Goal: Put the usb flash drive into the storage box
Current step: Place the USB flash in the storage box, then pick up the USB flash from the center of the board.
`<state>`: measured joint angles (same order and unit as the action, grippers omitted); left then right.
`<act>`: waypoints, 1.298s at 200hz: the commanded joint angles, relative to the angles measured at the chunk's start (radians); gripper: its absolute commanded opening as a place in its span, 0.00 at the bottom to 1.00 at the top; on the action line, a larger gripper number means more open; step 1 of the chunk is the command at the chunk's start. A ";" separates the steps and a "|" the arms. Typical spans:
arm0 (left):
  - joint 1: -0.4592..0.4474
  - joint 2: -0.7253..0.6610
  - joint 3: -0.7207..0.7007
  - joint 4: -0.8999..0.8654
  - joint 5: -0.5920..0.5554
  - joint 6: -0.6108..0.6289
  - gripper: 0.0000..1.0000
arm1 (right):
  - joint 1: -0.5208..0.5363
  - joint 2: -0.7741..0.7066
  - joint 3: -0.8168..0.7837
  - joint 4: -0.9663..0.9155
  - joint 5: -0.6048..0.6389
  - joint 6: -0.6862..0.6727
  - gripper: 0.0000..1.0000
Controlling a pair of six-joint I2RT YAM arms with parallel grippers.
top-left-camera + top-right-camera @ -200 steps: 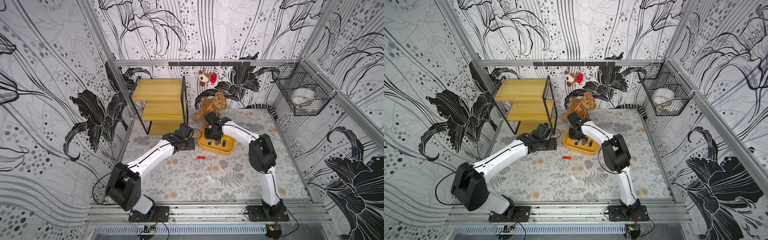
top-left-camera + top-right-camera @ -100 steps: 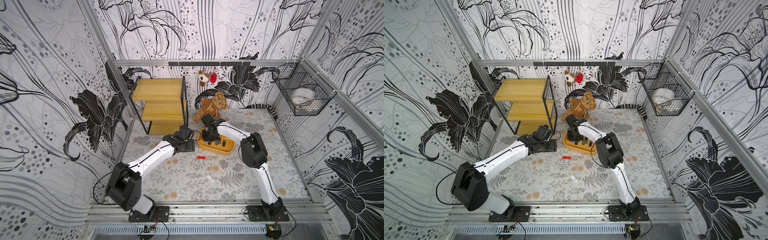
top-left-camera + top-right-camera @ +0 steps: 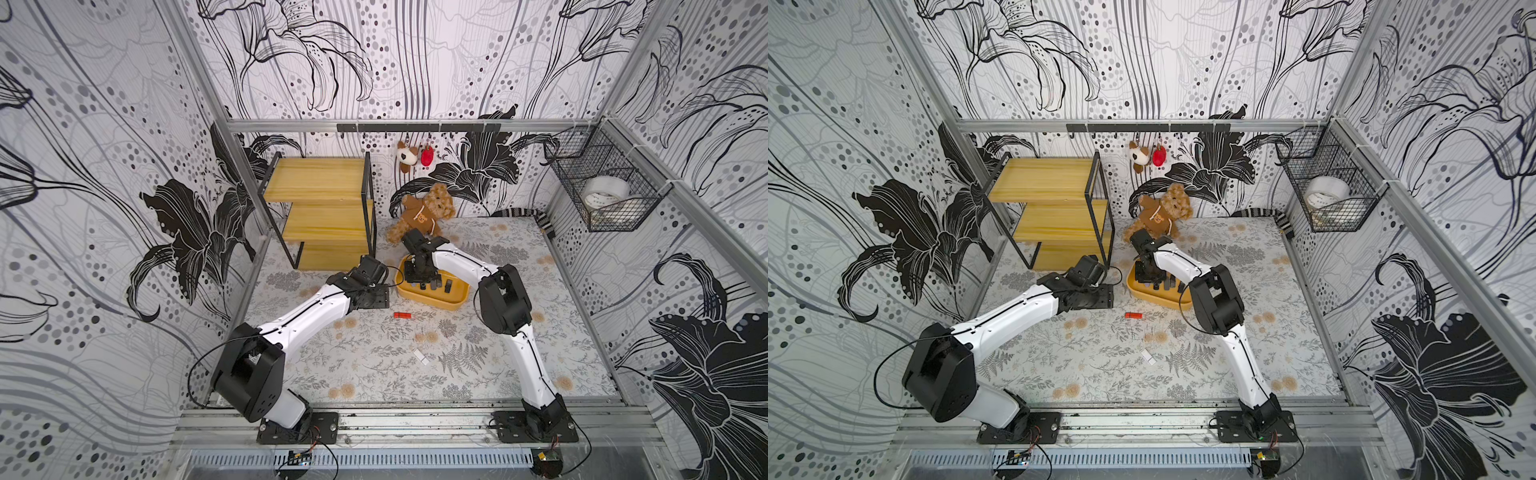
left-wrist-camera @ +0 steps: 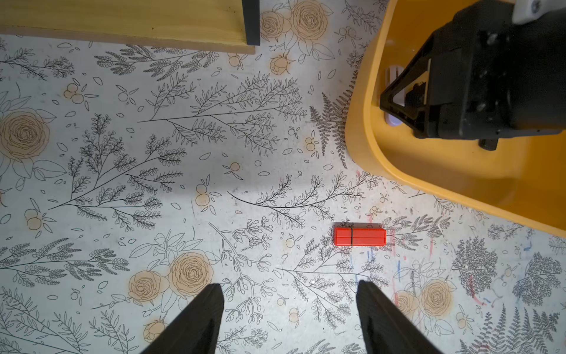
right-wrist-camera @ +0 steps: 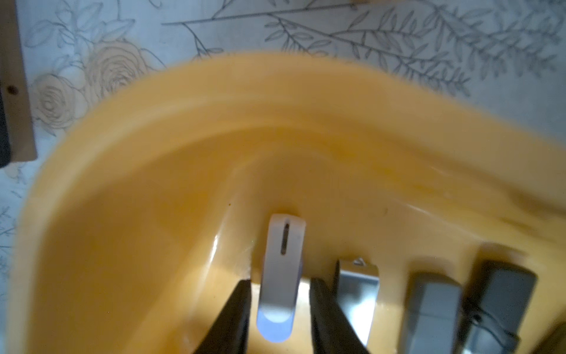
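Observation:
The storage box [image 3: 432,305] is a shallow yellow tub in mid-table, seen in both top views. My right gripper [image 5: 279,281] reaches down into its left end. A white usb flash drive [image 5: 283,269] lies on the box floor between the jaws, with a thin gap on each side. Several more drives [image 5: 428,312] lie beside it in the box. My left gripper [image 4: 290,285] hovers open over the mat, left of the box [image 4: 428,171]. A red flash drive [image 4: 360,237] lies just ahead of it, and a white one [image 3: 420,356] lies nearer the front.
A wooden shelf rack [image 3: 320,208] stands at the back left, close to my left wrist. A teddy bear [image 3: 424,212] sits right behind the box. A black wire basket [image 3: 602,195] with a tape roll hangs on the right wall.
My right gripper has moved lower into the box's left end, and its jaws have opened wider around the white flash drive. The left arm has barely moved.

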<state>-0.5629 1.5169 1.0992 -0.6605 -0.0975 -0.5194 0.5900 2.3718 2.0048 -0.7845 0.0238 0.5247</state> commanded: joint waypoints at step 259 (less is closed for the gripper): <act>-0.006 -0.239 -0.142 -0.033 -0.050 -0.074 0.77 | 0.483 -0.767 -0.867 0.013 0.039 0.159 0.58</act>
<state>-0.5648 1.2964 0.9623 -0.6964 -0.1284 -0.5835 1.0744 1.5669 1.1404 -0.8005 0.0853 0.6960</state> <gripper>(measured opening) 0.763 0.588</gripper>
